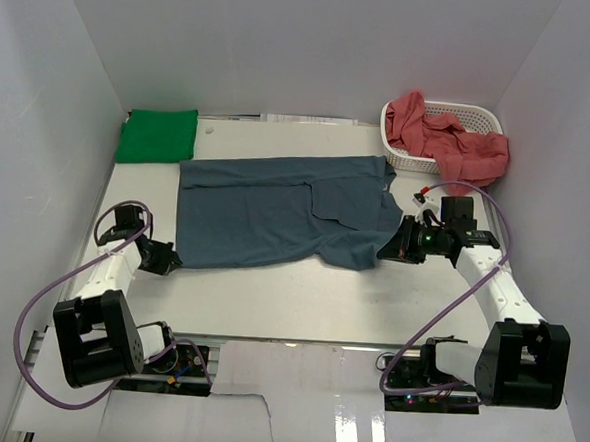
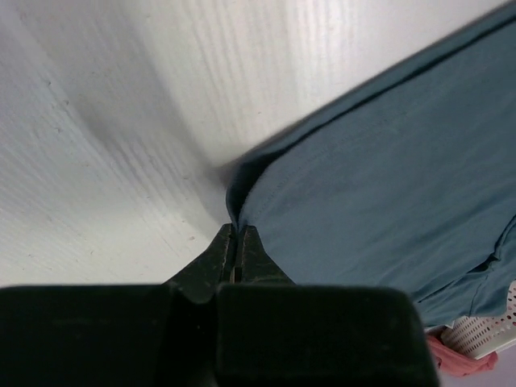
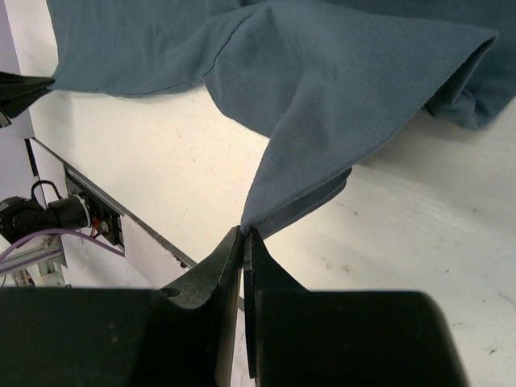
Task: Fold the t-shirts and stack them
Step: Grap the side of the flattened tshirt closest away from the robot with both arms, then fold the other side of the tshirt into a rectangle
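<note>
— Where is your slate blue t-shirt [image 1: 275, 215] lying?

— Mid-frame in the top view, spread flat across the table [image 1: 300, 301], with one flap folded over near its right side.

— And your grippers?

— Your left gripper [image 1: 170, 261] is at the shirt's lower-left corner, its fingers [image 2: 222, 258] clenched together on the hem. Your right gripper [image 1: 385, 254] is at the lower-right edge, pinched tight on a bit of cloth that rises in a peak to its tips.

— What else do you have around it?

— The green t-shirt [image 1: 158, 136] lies folded at upper left, just beside the blue one's corner. The salmon red t-shirts [image 1: 460, 146] hang over the white basket [image 1: 479, 114] at upper right.
</note>
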Controlling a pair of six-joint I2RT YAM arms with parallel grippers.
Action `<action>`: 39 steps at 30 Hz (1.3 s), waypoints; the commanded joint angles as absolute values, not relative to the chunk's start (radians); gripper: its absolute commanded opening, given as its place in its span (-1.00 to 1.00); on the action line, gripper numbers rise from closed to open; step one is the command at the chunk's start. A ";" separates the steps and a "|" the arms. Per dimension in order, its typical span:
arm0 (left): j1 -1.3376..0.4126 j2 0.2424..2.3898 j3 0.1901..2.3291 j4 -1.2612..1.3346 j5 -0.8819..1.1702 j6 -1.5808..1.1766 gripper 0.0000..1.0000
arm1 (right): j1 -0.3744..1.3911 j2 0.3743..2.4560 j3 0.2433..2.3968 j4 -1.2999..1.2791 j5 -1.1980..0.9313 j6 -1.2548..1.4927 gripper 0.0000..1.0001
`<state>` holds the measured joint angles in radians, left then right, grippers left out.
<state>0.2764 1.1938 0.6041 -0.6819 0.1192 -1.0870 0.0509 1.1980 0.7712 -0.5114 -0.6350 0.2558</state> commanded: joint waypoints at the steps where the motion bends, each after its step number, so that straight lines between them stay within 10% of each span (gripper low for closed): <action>1: 0.284 1.169 0.666 -0.713 0.083 -1.022 -1.00 | 0.054 1.141 0.744 -0.566 -0.649 0.256 -0.84; 39: 0.301 1.275 0.769 -0.710 -0.034 -0.885 -1.00 | 0.043 0.841 0.689 -0.769 -0.502 0.311 -0.85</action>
<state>0.2920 1.2922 0.7471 -0.7280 -0.0292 -0.8986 0.0467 0.8803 0.6712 -0.8066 -0.5140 0.3290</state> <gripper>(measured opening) 0.035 0.080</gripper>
